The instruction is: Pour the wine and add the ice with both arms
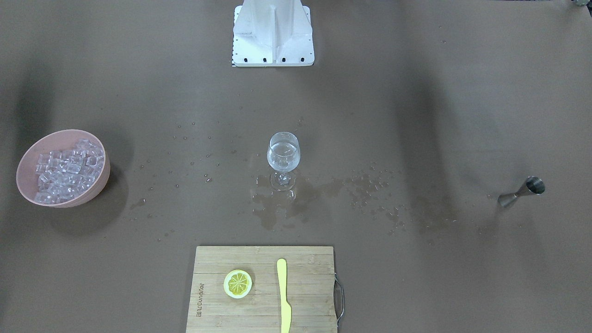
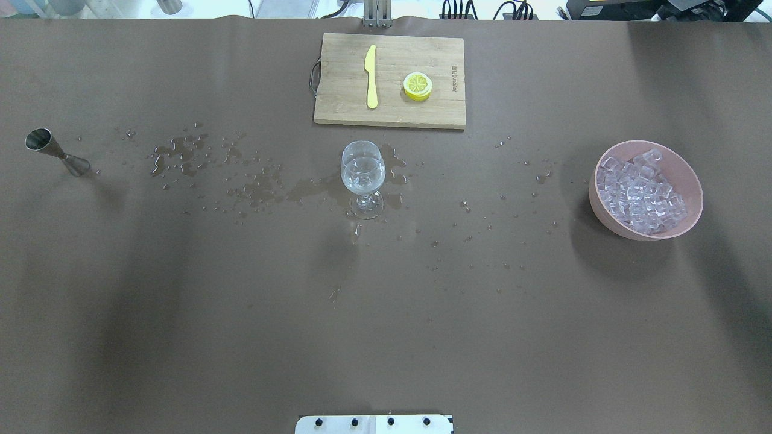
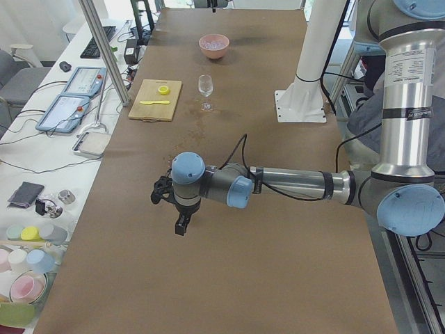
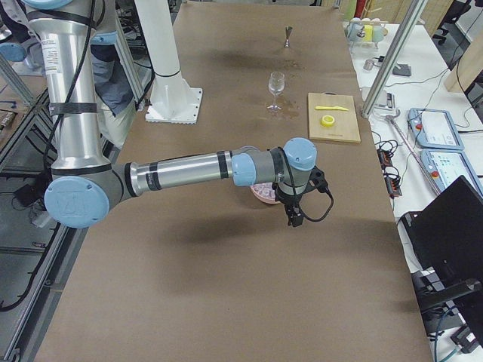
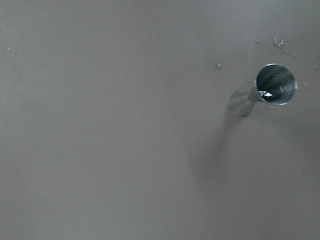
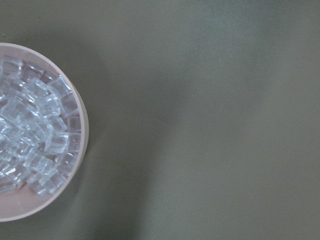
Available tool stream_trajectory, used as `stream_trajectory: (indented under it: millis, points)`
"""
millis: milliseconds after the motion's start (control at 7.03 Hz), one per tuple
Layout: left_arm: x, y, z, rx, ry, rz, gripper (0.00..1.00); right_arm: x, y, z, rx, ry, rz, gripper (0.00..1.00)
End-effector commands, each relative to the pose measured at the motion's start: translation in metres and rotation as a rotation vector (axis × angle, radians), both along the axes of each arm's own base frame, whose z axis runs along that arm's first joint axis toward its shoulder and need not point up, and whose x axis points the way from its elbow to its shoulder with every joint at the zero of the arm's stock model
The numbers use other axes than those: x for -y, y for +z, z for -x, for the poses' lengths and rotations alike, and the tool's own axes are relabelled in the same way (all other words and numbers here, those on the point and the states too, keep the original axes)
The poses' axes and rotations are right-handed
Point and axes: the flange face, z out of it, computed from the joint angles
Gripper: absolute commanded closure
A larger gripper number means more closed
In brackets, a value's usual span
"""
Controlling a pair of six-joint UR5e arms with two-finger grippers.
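Note:
A stemmed wine glass [image 1: 283,157] stands mid-table with clear wine [image 2: 362,178] in it. The ice [image 1: 64,169] fills a pink bowl [image 2: 693,181]; the right wrist view looks straight down on the ice [image 6: 30,130] at its left edge. A steel jigger [image 2: 57,152] stands at the table's left end, and it also shows in the left wrist view [image 5: 262,92]. My left gripper [image 3: 182,226] hangs above the table near the jigger. My right gripper [image 4: 293,219] hangs beside the bowl. I cannot tell whether either is open or shut.
A wooden cutting board [image 2: 338,90] at the far edge carries a yellow knife [image 2: 371,75] and a lemon slice [image 2: 417,85]. Water puddles and drops [image 2: 181,154] spread around the glass. The white pedestal [image 1: 273,32] stands at the robot's side.

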Motion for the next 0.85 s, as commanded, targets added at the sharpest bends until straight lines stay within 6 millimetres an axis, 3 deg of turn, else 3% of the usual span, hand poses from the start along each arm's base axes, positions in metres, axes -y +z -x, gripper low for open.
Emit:
stream_trajectory:
  millis: [0, 711]
  points:
    - [-0.0008, 0.0077, 0.0013, 0.019, 0.007, -0.005, 0.02, -0.0030, 0.0073, -0.0038, -0.031, 0.005, 0.004, 0.00]
    - [0.0013, 0.0023, -0.0004, 0.007, 0.002, -0.006, 0.02, -0.0032, 0.0047, -0.0026, -0.026, 0.005, 0.003, 0.00]
